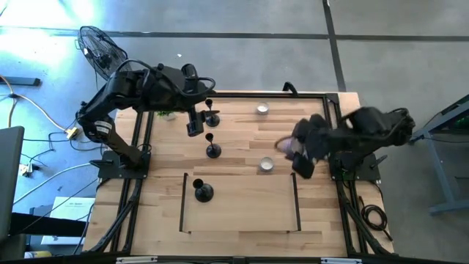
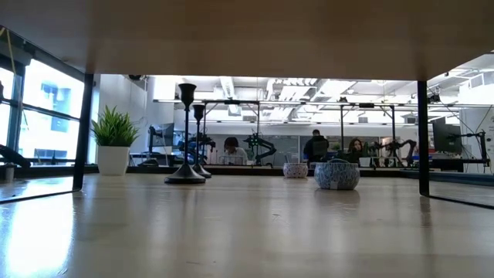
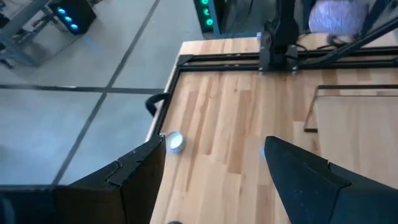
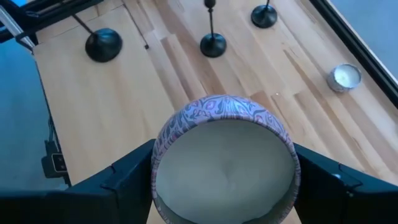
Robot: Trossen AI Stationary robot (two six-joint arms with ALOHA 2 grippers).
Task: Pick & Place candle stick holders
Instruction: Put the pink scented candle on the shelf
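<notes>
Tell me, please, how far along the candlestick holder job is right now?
Done: one candlestick holder stands inside the marked rectangle. In hand: the open left gripper sits beside the far holder, not gripping it. Left: that one and the middle holder. The right gripper holds a patterned bowl.

We see a grey concrete floor [image 1: 242,18] around the wooden surface [image 1: 242,202], a fan [image 1: 99,48], bright windows [image 2: 42,116], and ceiling lights [image 2: 309,89].

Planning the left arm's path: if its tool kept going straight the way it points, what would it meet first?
Probably nothing soon: ahead of the open left tool lies bare table, the small tin candle off to one side. Depth is uncertain.
</notes>
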